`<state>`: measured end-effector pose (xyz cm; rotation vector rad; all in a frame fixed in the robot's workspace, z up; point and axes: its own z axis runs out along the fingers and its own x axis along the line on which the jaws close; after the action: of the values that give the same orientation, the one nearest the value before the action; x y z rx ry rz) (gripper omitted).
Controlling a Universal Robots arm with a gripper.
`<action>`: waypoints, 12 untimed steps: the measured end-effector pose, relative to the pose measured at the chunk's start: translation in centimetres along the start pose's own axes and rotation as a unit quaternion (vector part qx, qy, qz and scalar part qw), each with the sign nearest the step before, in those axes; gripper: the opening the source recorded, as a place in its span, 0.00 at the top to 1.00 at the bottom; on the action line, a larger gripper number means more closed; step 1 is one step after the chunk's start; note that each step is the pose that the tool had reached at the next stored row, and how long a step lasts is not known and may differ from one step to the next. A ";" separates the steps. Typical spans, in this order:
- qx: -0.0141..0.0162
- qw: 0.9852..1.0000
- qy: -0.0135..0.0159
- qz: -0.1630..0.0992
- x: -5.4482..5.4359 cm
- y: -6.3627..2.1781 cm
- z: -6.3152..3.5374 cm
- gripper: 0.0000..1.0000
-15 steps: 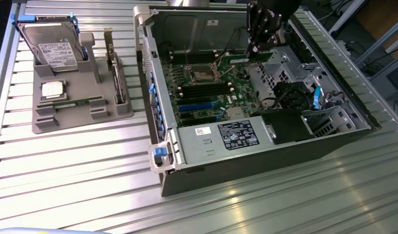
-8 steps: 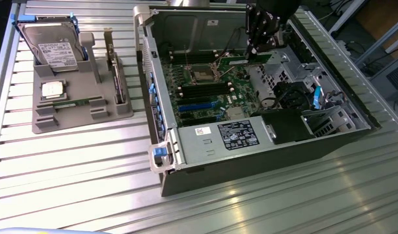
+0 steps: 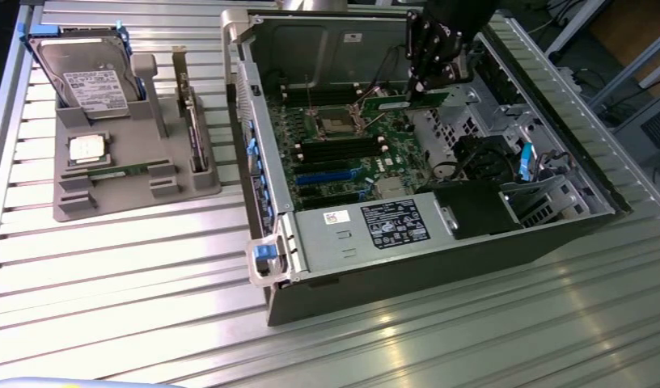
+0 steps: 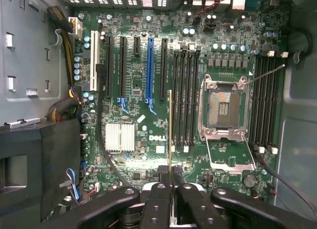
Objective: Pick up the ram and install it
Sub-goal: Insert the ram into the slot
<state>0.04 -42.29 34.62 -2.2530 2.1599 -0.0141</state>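
Observation:
The ram (image 4: 170,135) shows edge-on in the wrist view as a thin green-gold strip, and my gripper (image 4: 171,189) is shut on its near end. It hangs above the motherboard (image 4: 133,85), beside the black memory slots (image 4: 185,100) that flank the empty CPU socket (image 4: 224,110). In the exterior view my gripper (image 3: 430,85) reaches down into the open computer case (image 3: 308,250) at its far end. There the ram (image 3: 390,103) lies level, just over the board.
At the exterior view's left, a grey holder (image 3: 114,190) carries a silver hard drive (image 3: 87,77), a bracketed card (image 3: 190,121) and a CPU chip (image 3: 87,149). Inside the case are the power supply (image 3: 374,226), a black shroud (image 4: 29,160) and loose cables (image 4: 277,174).

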 end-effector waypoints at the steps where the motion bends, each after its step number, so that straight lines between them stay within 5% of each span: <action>1: 0.000 1.000 0.000 0.000 0.0 0.00 0.04 0.88; 12: 0.000 1.000 0.000 0.000 0.0 0.04 0.64 0.88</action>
<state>0.01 -42.29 33.98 -2.2530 2.1600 -0.0141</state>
